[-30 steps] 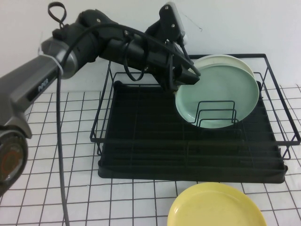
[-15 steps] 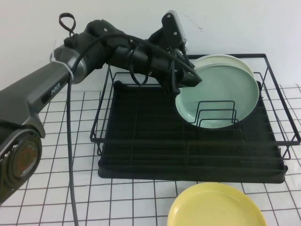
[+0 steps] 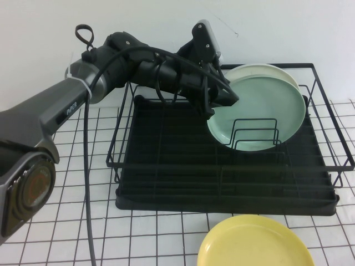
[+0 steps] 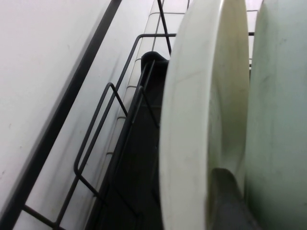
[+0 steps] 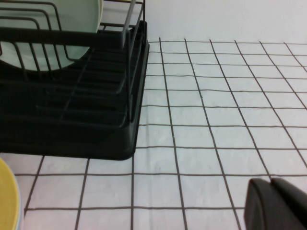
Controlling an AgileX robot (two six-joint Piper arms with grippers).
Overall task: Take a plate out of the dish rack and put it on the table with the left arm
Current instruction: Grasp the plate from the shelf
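A black wire dish rack (image 3: 222,166) with a black drip tray was seen standing on the counter (image 3: 72,166), which was covered in white cloth marked with a thin black grid. Toward the rack's far right corner, a pale green plate (image 3: 260,111) was held upright on edge between short wire dividers, with a cream plate (image 3: 272,69) standing just behind it, its rim showing above the green one. The left arm (image 3: 83,94) was stretched in from the left, above the rack, and its left pincer (image 3: 222,95) was placed at the upper left edge of the green plate. In the left wrist view, one dark finger (image 4: 228,201) was seen lodged in the narrow gap between the cream plate (image 4: 201,120) and the green plate (image 4: 278,120); the other finger was hidden, so whether the pincer was spread or pinching the rim could not be told. A yellow plate (image 3: 255,244) was laid flat on the counter just in front of the rack, at the near edge. The right pincer (image 5: 278,203) was seen only as a dark shape in the corner of its own wrist view, low over the grid cloth to the side of the rack (image 5: 67,100); whether it was spread or pressed together could not be told.
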